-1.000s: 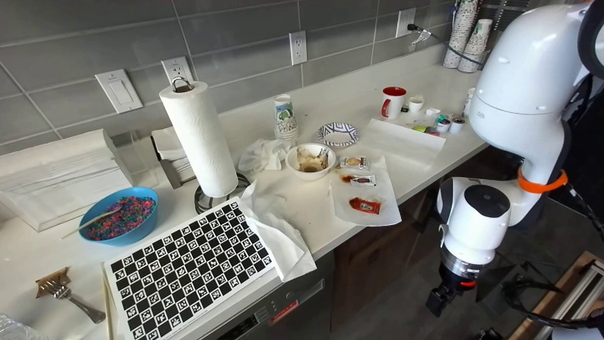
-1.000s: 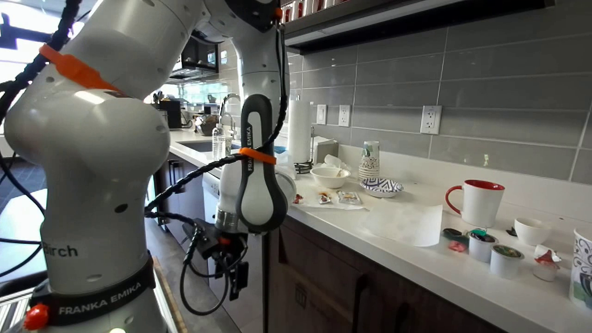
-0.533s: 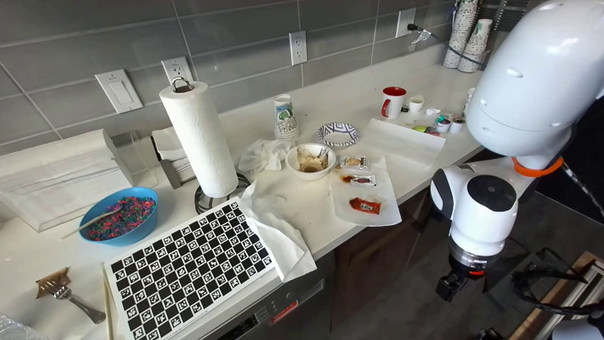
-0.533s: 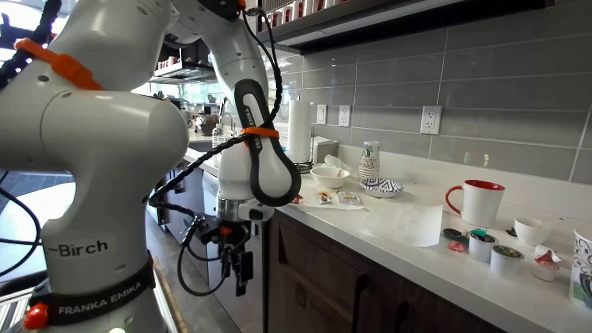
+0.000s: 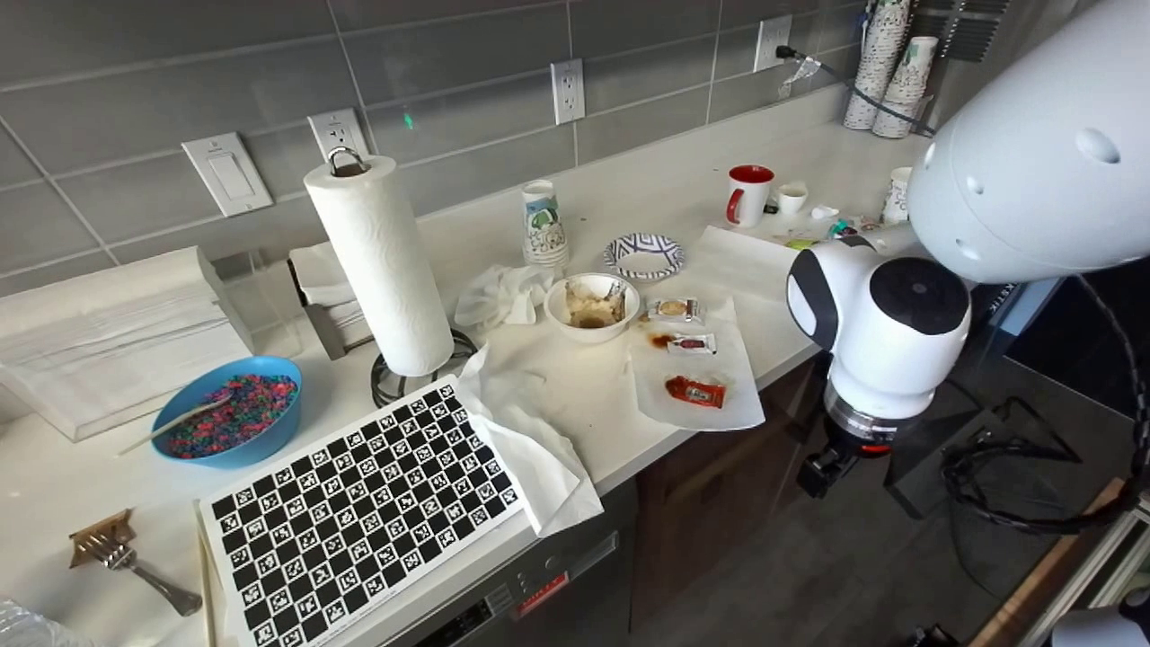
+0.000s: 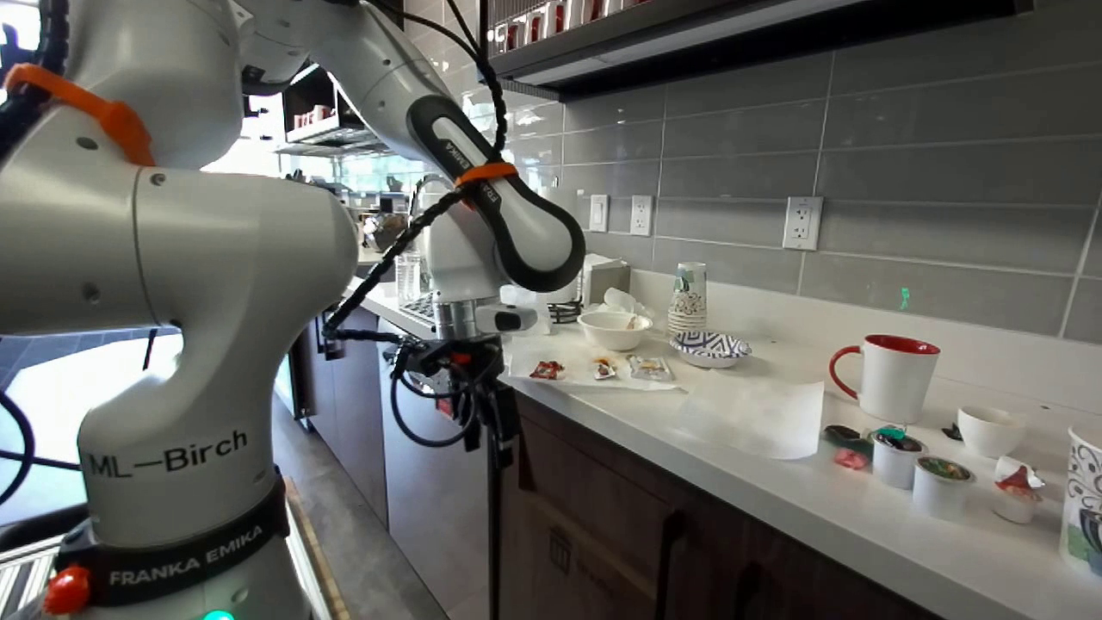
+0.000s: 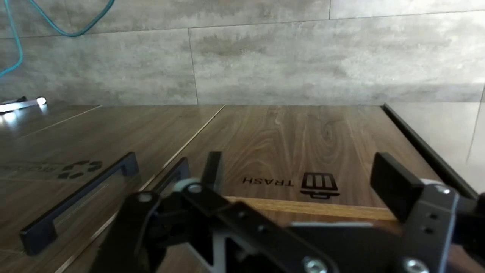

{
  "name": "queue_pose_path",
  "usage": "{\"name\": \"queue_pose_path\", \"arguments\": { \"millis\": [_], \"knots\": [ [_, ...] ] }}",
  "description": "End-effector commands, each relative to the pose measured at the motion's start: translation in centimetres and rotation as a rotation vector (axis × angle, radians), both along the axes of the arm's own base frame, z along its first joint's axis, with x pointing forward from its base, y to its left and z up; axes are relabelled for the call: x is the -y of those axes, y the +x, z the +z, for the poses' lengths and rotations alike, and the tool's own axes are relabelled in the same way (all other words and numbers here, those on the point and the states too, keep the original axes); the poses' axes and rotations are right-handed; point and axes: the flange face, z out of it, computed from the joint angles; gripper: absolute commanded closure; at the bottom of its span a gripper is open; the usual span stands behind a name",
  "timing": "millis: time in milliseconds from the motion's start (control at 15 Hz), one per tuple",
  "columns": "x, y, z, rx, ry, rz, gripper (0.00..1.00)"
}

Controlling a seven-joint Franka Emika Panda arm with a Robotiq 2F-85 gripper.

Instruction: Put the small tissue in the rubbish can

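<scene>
A crumpled white tissue (image 5: 505,295) lies on the counter by the bowl, partly seen in an exterior view (image 6: 622,301). A larger crumpled white sheet (image 5: 539,449) lies by the checkered board; which is the small tissue I cannot tell. No rubbish can shows itself. A brown cabinet front with a TRASH label (image 7: 268,182) shows upside down in the wrist view, with a light wooden edge (image 7: 314,208) by the label. My gripper (image 7: 299,167) is open and empty, before the cabinets and below the counter top, in both exterior views (image 5: 816,474) (image 6: 491,439).
The counter's front edge (image 6: 689,482) runs above the cabinets. On it are a white bowl (image 5: 591,307), a paper with sauce packets (image 5: 710,382), a paper towel roll (image 5: 382,270), a patterned plate (image 5: 643,256) and a mug (image 5: 747,195). Cabinet handles (image 7: 81,201) stick out.
My gripper has risen and moved closer to the counter and cabinets. The upper arm has swung with it. The things on the counter have not moved.
</scene>
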Motion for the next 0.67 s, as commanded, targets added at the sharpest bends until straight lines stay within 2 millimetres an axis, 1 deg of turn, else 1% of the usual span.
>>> {"name": "queue_pose_path", "arguments": {
  "millis": [0,333,600],
  "knots": [
    [-0.5,0.8,2.0,0.049,-0.061,-0.006,0.00],
    [-0.3,1.4,4.3,0.174,-0.102,0.010,0.00],
    [-0.2,2.2,6.5,0.251,-0.133,0.024,0.00]
  ]
}}
